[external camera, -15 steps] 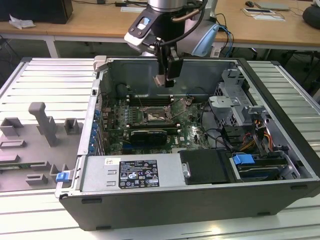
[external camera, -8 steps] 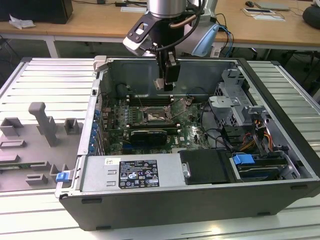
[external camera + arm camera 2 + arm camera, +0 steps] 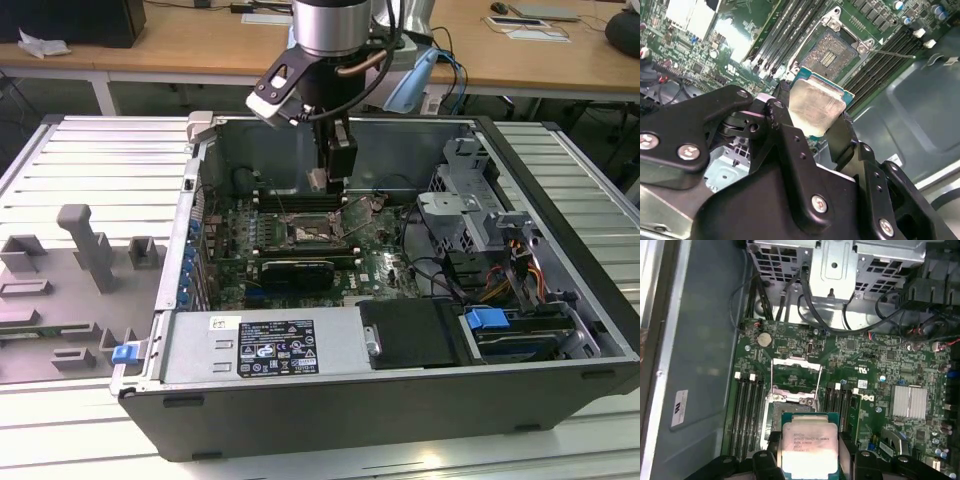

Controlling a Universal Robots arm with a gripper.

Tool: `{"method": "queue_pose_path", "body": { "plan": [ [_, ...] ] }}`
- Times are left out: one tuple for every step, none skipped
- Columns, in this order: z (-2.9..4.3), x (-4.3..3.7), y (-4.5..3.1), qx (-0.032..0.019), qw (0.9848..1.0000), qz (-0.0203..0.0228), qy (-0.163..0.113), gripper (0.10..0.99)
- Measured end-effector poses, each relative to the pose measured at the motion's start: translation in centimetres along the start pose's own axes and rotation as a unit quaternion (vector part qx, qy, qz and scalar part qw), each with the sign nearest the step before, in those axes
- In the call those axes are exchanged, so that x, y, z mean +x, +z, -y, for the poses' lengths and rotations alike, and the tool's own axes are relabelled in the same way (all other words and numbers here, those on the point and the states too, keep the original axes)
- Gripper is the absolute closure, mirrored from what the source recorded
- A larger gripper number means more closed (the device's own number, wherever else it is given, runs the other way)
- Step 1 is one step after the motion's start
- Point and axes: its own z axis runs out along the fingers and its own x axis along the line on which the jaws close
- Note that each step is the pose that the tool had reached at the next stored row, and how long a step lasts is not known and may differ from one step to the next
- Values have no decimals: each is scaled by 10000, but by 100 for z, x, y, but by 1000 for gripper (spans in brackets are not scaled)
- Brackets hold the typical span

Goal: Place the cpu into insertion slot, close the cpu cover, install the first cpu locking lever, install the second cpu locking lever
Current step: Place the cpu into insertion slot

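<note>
The gripper (image 3: 812, 107) is closing its black fingers (image 3: 782, 107) on two opposite edges of the cpu (image 3: 809, 447), holding it flat with its pale metal face toward the wrist.

The computer case (image 3: 400, 400) is lying open on its side, and the arm is reaching down toward the case's far wall as the exterior view shows it. The motherboard (image 3: 870, 370) is covering the case floor. The insertion slot (image 3: 827, 55) is lying bare just beyond the chip, so the cpu is hanging over the board, apart from the slot and not yet seated. The cpu cover (image 3: 796, 365) is standing swung open, and a thin wire lever (image 3: 890, 53) is sticking out free; I am judging all four steps as unfinished.

The second wrist view is showing the slot's bare contacts. The first wrist view is giving the open frame, and the exterior view the gripper's height above the board.
</note>
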Motion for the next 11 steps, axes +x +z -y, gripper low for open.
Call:
{"method": "queue_pose_path", "body": {
  "plan": [
    [2,0,26,-1,10000,7,79,549],
    [6,0,71,-3,9999,14,162,549],
    [9,0,106,-3,9998,16,183,549],
    [13,-1,149,-3,9998,17,195,549],
    [14,-2,168,-3,9998,18,199,549],
    [16,-2,185,-4,9998,18,202,549],
    [18,-2,212,-4,9998,18,205,549],
    [20,-3,231,-4,9998,18,207,549],
    [23,-3,263,-4,9998,18,210,549],
    [25,-4,293,-4,9998,19,212,549],
    [28,-4,327,-4,9998,19,215,549]
  ]
}}
